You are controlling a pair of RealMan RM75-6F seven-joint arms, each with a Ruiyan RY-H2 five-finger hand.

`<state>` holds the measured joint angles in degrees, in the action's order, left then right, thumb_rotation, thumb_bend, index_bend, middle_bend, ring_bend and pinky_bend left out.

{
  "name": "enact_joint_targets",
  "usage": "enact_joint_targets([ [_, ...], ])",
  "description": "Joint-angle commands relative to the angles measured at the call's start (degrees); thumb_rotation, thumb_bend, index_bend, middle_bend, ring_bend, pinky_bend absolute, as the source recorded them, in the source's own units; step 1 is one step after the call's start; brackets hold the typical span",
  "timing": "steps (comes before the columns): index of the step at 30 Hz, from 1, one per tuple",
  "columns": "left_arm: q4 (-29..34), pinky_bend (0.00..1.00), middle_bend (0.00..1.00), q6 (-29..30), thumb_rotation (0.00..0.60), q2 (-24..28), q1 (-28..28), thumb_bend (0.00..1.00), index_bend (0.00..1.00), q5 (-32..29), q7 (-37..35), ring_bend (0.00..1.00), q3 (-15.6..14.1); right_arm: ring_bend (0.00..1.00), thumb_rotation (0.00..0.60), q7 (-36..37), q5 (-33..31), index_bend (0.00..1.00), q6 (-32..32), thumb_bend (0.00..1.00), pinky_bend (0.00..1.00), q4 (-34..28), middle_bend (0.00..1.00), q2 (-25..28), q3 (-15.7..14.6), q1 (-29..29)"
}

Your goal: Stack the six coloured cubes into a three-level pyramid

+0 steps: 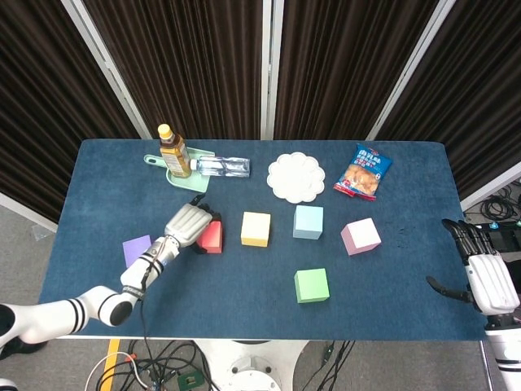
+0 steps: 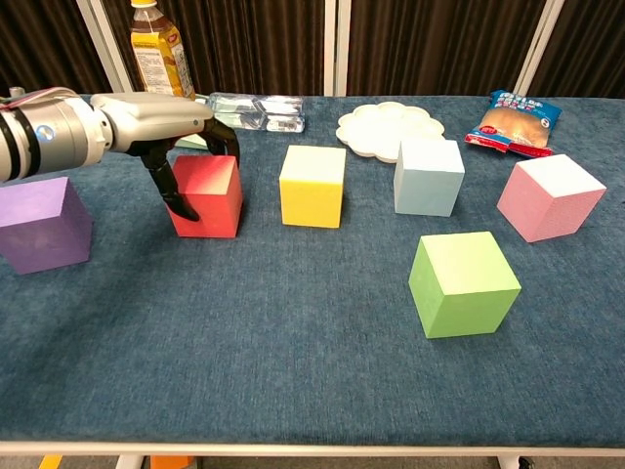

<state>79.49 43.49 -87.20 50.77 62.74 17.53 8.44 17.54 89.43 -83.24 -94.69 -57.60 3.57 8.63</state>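
Observation:
My left hand (image 1: 189, 221) (image 2: 161, 122) wraps over the red cube (image 1: 212, 238) (image 2: 210, 200), thumb on its left face and fingers over its far edge. To the right of the red cube stand the yellow cube (image 1: 256, 229) (image 2: 312, 186), the light blue cube (image 1: 308, 221) (image 2: 428, 176) and the pink cube (image 1: 361, 236) (image 2: 549, 195). The green cube (image 1: 311, 285) (image 2: 462, 283) sits nearer the front. The purple cube (image 1: 137, 249) (image 2: 39, 223) lies at the left. My right hand (image 1: 480, 273) hangs open off the table's right edge, seen only in the head view.
At the back stand a tea bottle (image 1: 173, 151) (image 2: 156, 54) on a green tray (image 1: 183, 175), a clear bottle (image 1: 224, 167) (image 2: 249, 107) lying flat, a white flower-shaped plate (image 1: 296, 176) (image 2: 389, 127) and a snack bag (image 1: 363, 173) (image 2: 515, 119).

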Motion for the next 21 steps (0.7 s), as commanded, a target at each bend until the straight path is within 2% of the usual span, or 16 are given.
enact_joint_targets([
  [1, 0.8, 0.05, 0.41, -0.2, 0.6, -0.2, 0.7, 0.0, 0.37, -2.7, 1.9, 0.24, 0.3, 0.0, 0.6, 0.0, 0.0, 0.0, 0.0, 0.12, 0.0, 0.0, 0.08, 0.0, 0.0, 0.0],
  [9, 0.9, 0.05, 0.37, 0.2, 0.6, -0.6, 1.4, 0.0, 0.32, -5.5, 4.0, 0.24, -0.1, 0.0, 0.6, 0.1, 0.1, 0.0, 0.1, 0.12, 0.0, 0.1, 0.08, 0.1, -0.2, -0.2],
  [15, 0.7, 0.05, 0.26, 0.6, 0.6, -0.4, 1.6, 0.0, 0.26, -4.3, 3.7, 0.21, -0.5, 0.0, 0.6, -0.1, 0.3, 0.0, 0.2, 0.12, 0.0, -0.1, 0.08, 0.2, -0.1, 0.0],
  [21, -0.1, 0.05, 0.24, 1.5, 0.6, -0.4, 1.9, 0.0, 0.25, -3.4, 4.9, 0.2, -1.1, 0.0, 0.6, -0.2, 0.3, 0.0, 0.0, 0.12, 0.0, -0.3, 0.08, 0.3, -0.1, -0.2],
])
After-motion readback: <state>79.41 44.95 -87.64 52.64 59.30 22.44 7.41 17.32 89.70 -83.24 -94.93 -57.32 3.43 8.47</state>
